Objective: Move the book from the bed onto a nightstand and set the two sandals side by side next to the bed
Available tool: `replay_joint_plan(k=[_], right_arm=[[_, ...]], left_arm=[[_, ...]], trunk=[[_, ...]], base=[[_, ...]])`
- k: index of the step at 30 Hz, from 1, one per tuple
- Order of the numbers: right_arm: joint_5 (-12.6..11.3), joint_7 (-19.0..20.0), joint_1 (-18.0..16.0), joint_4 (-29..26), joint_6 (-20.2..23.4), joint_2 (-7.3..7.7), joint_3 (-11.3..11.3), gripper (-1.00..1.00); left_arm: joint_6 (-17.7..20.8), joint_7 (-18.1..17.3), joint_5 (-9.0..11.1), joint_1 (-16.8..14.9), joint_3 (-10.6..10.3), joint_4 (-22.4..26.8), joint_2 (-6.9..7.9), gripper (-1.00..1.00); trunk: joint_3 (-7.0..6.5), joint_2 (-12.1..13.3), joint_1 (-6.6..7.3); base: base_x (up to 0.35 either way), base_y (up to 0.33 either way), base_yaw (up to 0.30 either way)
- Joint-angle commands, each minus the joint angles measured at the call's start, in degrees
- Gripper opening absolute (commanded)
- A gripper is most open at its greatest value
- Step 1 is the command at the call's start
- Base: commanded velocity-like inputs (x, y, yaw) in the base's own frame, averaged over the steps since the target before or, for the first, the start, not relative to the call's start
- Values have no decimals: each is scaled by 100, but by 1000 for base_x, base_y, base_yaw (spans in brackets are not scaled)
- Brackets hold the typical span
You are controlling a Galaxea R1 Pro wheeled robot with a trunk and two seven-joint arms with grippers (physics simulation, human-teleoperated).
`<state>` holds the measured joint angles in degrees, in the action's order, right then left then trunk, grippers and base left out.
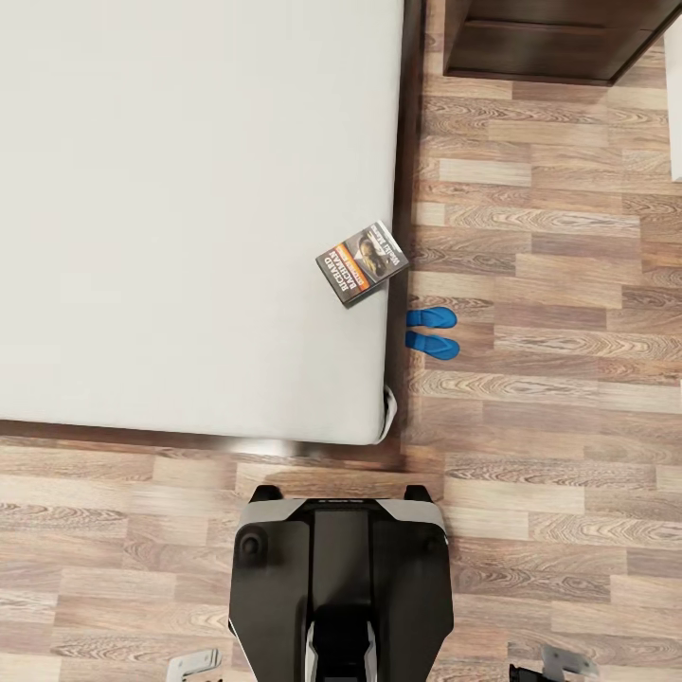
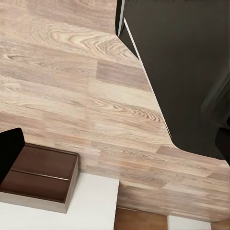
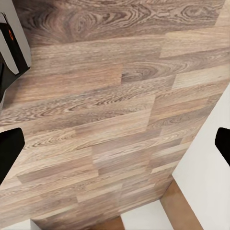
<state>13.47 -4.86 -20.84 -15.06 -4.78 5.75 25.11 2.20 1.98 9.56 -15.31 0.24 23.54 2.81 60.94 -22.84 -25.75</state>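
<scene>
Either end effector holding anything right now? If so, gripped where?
Nothing held. The book lies on the bed near its edge; both sandals sit on the floor beside it. The right end effector is open over bare floor.

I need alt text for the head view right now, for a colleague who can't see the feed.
A paperback book lies at the right edge of a light-grey bed, partly overhanging it, seen from above. Two blue sandals sit side by side on the wood floor just beside the bed below the book. A dark wooden cabinet is at top right, and the robot's black base is at the bottom.
</scene>
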Motion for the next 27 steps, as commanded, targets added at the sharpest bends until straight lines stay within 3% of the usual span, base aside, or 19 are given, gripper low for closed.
replay_joint_plan(k=[1,27], right_arm=[[59,-6,-4,9,-23,-3,40,100],[49,-6,-2,12,-27,-18,29,100]], left_arm=[[22,13,57,2,-7,10,1,100],[23,13,54,2,-9,10,-7,100]], trunk=[[4,-8,-3],[4,-8,-3]], base=[[0,0,0],[0,0,0]])
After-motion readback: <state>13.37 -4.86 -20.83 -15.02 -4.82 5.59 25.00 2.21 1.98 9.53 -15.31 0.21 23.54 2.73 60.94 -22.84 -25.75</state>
